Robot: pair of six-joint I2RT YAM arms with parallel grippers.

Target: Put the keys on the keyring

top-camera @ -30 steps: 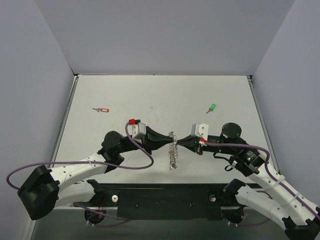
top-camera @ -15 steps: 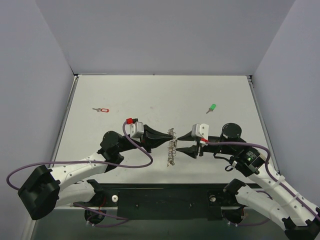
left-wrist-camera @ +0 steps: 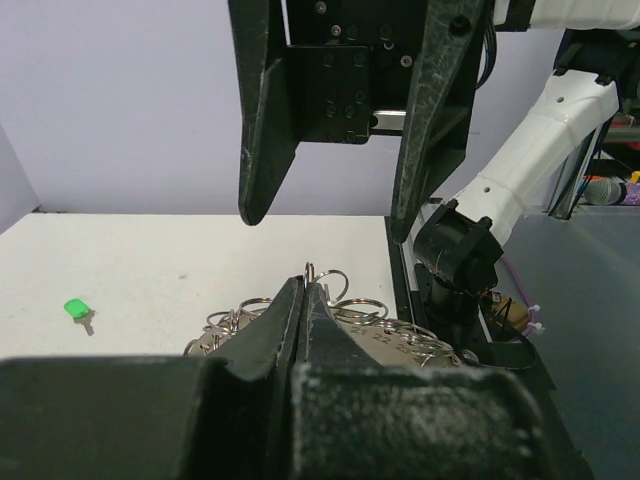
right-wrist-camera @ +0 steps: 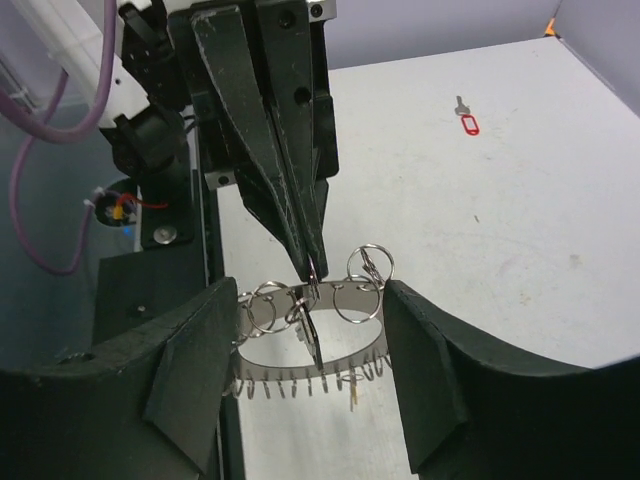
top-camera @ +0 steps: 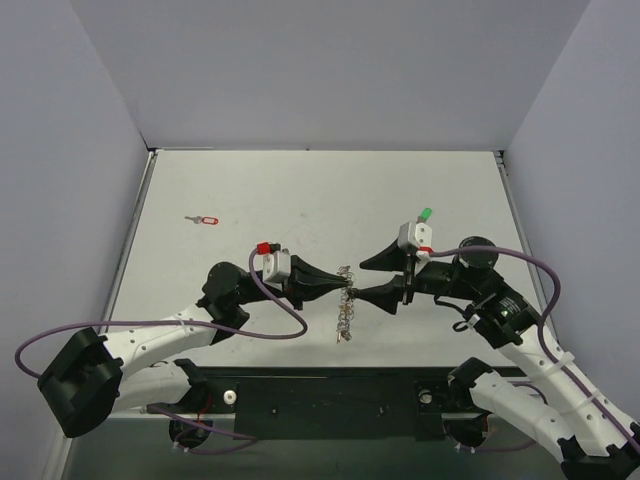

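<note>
Keyring (top-camera: 346, 300) sits at the middle of the desk (top-camera: 300, 190), between the tips of the two arms and nearer the front edge than the back wall. The left end effector (top-camera: 338, 284) is fully closed, and its pointed tips pinch the keyring at its top. In the right wrist view those tips (right-wrist-camera: 312, 262) come down onto one of the small split rings (right-wrist-camera: 366, 264) threaded on the silvery band, with a fringe of thin silver pieces (right-wrist-camera: 322, 382) hanging below. The right end effector (top-camera: 368, 279) faces it from the other side with its jaws standing well apart, one finger higher and one lower in the overhead view, and it has hold of nothing. From its own camera the keyring (right-wrist-camera: 310, 345) lies in the gap between its two dark fingers (right-wrist-camera: 200, 385); whether any ring touches a finger cannot be told. The left wrist view shows the same meeting from the opposite side: its shut tips (left-wrist-camera: 302, 300) sit over the bunch of rings (left-wrist-camera: 350, 320), with the right end effector (left-wrist-camera: 325, 225) spread wide above. Two keys lie loose on the desk, well apart from the keyring. The green-headed key (top-camera: 424, 215) is behind the right arm, and the red-headed key (top-camera: 205, 220) is far over on the left side.
</note>
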